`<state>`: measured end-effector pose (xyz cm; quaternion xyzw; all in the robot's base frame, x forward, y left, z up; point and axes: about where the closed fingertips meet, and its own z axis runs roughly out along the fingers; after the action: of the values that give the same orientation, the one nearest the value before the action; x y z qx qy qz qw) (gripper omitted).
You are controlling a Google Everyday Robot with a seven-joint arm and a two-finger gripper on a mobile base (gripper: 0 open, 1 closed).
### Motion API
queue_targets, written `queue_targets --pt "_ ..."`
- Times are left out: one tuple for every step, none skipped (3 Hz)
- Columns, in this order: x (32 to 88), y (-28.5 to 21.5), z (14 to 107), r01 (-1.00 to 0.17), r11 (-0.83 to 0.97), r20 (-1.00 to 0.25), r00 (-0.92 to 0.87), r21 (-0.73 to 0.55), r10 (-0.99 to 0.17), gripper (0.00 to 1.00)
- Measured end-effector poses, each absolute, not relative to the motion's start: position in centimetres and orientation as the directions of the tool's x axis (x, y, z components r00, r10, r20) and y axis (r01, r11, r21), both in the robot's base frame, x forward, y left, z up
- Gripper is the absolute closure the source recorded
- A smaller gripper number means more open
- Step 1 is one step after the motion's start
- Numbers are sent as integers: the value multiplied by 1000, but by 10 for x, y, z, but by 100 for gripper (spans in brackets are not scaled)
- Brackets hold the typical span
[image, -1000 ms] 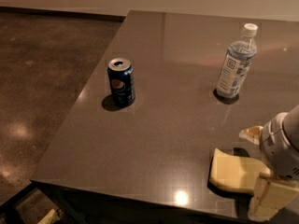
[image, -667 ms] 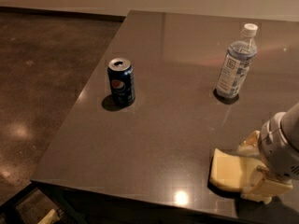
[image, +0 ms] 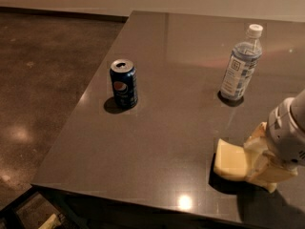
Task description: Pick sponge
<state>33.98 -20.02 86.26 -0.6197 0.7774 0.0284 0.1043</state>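
The arm (image: 290,128) is reaching in from the right edge of the view, its pale wrist angling down toward the near right part of the dark table (image: 167,128). The gripper (image: 259,159) is sitting low at the tabletop, its cream fingers (image: 257,138) pressing in on the right end of the sponge (image: 231,160) from either side (the clamped end is hidden between them). The rest of the sponge is raised just off the tabletop near the table's front edge. A blue soda can (image: 124,84) is standing upright to the left. A capped water bottle (image: 240,66) is standing upright farther back; their contents cannot be told.
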Motion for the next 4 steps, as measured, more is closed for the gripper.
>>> queue_targets --pt "352 -200 888 -966 248 -235 -226 -70 -946 100" --pt "359 -203 916 -966 253 -274 -227 -62 -934 100" --pt "360 -206 942 -965 253 -306 -221 -66 -926 100" --pt "364 -206 970 -968 237 -340 -195 -86 -920 100"
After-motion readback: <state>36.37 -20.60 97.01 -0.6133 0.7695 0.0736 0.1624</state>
